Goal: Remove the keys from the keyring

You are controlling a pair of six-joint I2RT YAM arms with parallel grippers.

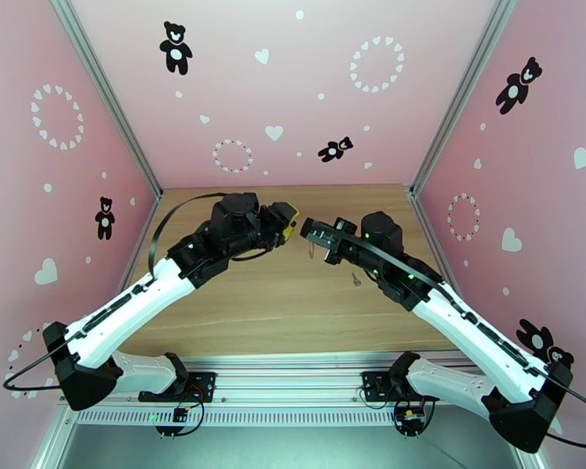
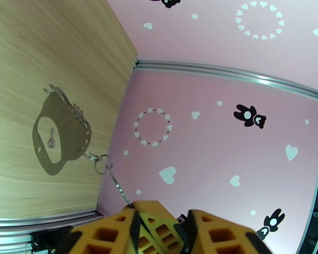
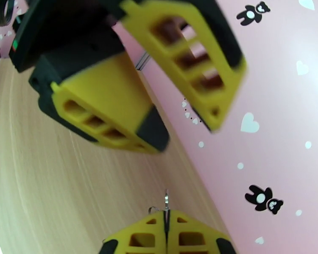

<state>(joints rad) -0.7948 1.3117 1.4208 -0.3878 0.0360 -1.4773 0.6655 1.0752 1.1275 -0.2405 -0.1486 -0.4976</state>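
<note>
The keyring (image 2: 63, 132) hangs in the air in the left wrist view. It is a flat brownish piece with an oval opening, short links and a small ring (image 2: 103, 164). A thin strand runs from it down to the yellow fingers (image 2: 159, 227) at the bottom edge. My right gripper (image 3: 165, 216) (image 1: 307, 227) is shut, with a thin metal end pinched between its tips. My left gripper (image 3: 186, 128) (image 1: 291, 219) is tip to tip with it, jaws open, nothing between them. One small key (image 1: 356, 279) (image 2: 51, 138) lies loose on the table under the right arm.
The wooden table (image 1: 293, 314) is boxed in by pink patterned walls at the back (image 1: 293, 95), left and right. Aluminium rails run along its edges. A black cable (image 1: 164, 220) loops beside the left arm.
</note>
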